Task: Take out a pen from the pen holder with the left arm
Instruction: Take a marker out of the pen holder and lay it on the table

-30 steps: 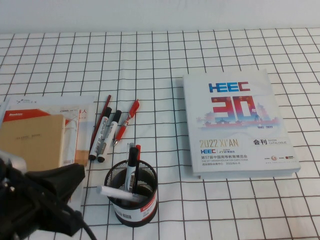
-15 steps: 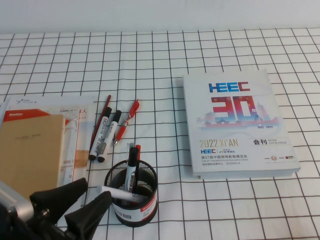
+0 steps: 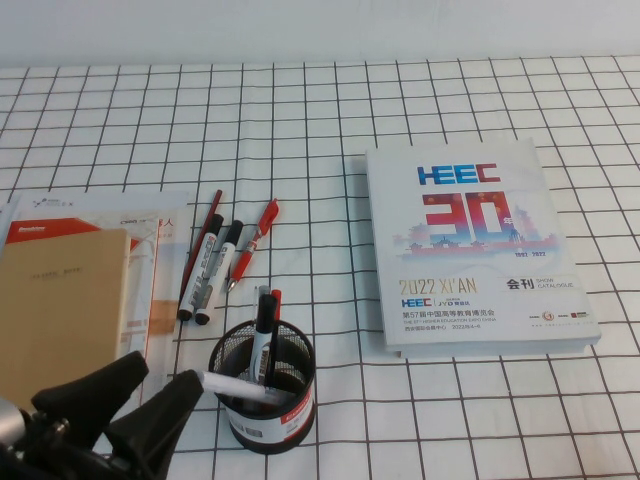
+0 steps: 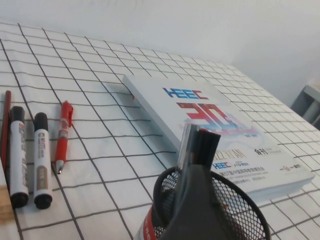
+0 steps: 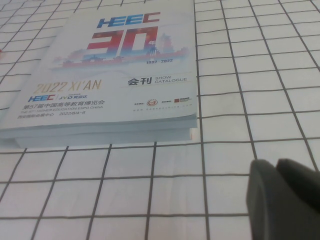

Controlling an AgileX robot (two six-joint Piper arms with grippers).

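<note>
High view has the left hand (image 3: 165, 372) low at the near left corner of the counter (image 3: 300, 120), released, its two fingers spread and nothing between them. It sits just beside the holder (image 3: 262, 425), a black mesh cup. Three pens are in the cup: a black-capped pen (image 3: 263, 325) and a red pen (image 3: 276, 300) standing close together above the rim, and a white pen (image 3: 240, 390) lying across the rim with its end pointing at the nearer finger.

The step in hand looks like the reach, with no grip made yet. The black-capped pen seems the best target, since it stands tallest and gives the most to grasp. The hand should probably rise first and come in above the rim, not push in level, or it may knock the white pen or shove the light cup. Straddle the cap with both fingers, keeping the red pen outside if possible, and clench only once centred. Then lift straight up along the pen, so the mesh does not drag or tip.

The right hand (image 5: 285, 200) is parked over bare counter near the catalogue (image 3: 475, 240); I cannot tell its state.
</note>
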